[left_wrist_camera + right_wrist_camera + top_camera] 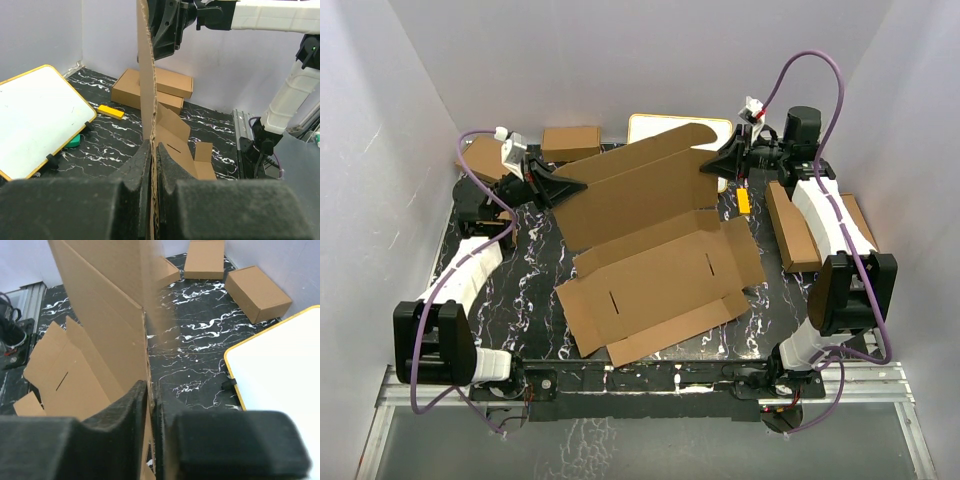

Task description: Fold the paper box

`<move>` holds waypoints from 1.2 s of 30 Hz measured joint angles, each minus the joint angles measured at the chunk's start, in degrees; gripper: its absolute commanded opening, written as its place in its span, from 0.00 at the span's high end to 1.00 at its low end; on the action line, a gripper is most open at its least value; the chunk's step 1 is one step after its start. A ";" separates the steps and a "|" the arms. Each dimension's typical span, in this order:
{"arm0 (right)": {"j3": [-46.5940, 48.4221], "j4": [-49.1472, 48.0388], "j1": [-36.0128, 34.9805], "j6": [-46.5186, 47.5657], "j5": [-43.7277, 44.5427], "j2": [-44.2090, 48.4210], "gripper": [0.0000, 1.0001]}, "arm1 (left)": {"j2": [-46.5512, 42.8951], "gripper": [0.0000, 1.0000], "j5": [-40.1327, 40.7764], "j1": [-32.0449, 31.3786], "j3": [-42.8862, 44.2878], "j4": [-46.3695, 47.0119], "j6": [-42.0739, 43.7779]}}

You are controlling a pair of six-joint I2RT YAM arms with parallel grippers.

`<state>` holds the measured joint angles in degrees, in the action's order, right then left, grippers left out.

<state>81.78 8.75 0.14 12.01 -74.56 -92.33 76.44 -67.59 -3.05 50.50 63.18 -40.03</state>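
The paper box (650, 240) is a large brown die-cut cardboard sheet, its near half flat on the black marbled table and its far panel raised. My left gripper (578, 186) is shut on the raised panel's left edge; in the left wrist view the cardboard (146, 90) stands edge-on between the fingers (137, 165). My right gripper (710, 166) is shut on the panel's right edge; in the right wrist view the sheet (105, 325) rises from between the fingers (132, 405).
Small folded brown boxes lie at the back left (570, 142), (483, 158) and along the right (792, 228). A white board with a yellow frame (655, 128) lies behind the sheet. A small yellow block (744, 200) lies by the right gripper. White walls enclose the table.
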 measured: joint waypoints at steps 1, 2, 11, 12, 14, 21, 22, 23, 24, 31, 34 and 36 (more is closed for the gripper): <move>0.04 0.09 0.02 0.00 -0.55 -0.11 0.92 | 0.17 1.00 -0.13 -0.02 0.20 -0.02 -0.02; 0.11 0.17 0.02 -0.13 -1.38 -0.22 0.92 | 0.26 1.00 -0.20 -0.02 0.26 -0.09 0.00; 0.31 0.13 0.02 0.85 -4.70 -0.31 0.92 | -1.95 0.55 -2.14 0.35 2.47 -18.01 11.34; 0.33 0.13 0.02 1.01 -4.90 -0.31 0.92 | -2.49 0.55 -2.10 0.35 3.19 -22.14 14.03; 0.48 0.15 0.02 1.16 -5.16 -0.31 0.92 | -3.26 0.60 -2.10 0.35 4.87 -28.81 18.67; 0.96 0.13 0.09 1.29 -5.84 -0.31 0.92 | -3.72 0.97 -2.03 0.35 8.07 -41.22 26.62; 0.94 0.15 0.13 1.33 -5.84 -0.31 0.92 | -3.63 1.00 -1.99 0.35 8.31 -42.03 27.10; 0.96 0.15 0.22 1.38 -5.81 -0.31 0.92 | -3.58 1.00 -1.99 0.35 8.57 -42.58 27.43; 0.96 0.13 0.28 1.38 -6.01 -0.31 0.91 | -3.52 1.00 -1.92 0.42 8.83 -43.04 27.65; 2.84 1.90 0.70 1.51 -1.77 -0.44 0.14 | -4.17 1.00 1.79 0.39 9.22 -45.88 29.44; 5.64 6.21 2.69 4.24 3.39 -0.44 0.13 | -7.41 1.00 5.97 0.42 6.91 -47.84 30.80; 7.65 10.23 4.94 7.13 8.41 -0.44 0.13 | -10.23 1.00 8.48 0.44 5.07 -49.24 31.63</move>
<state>89.43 18.98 5.08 19.14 -66.15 -92.77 66.22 -59.11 -2.61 55.57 13.93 -8.40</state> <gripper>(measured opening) 0.870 0.012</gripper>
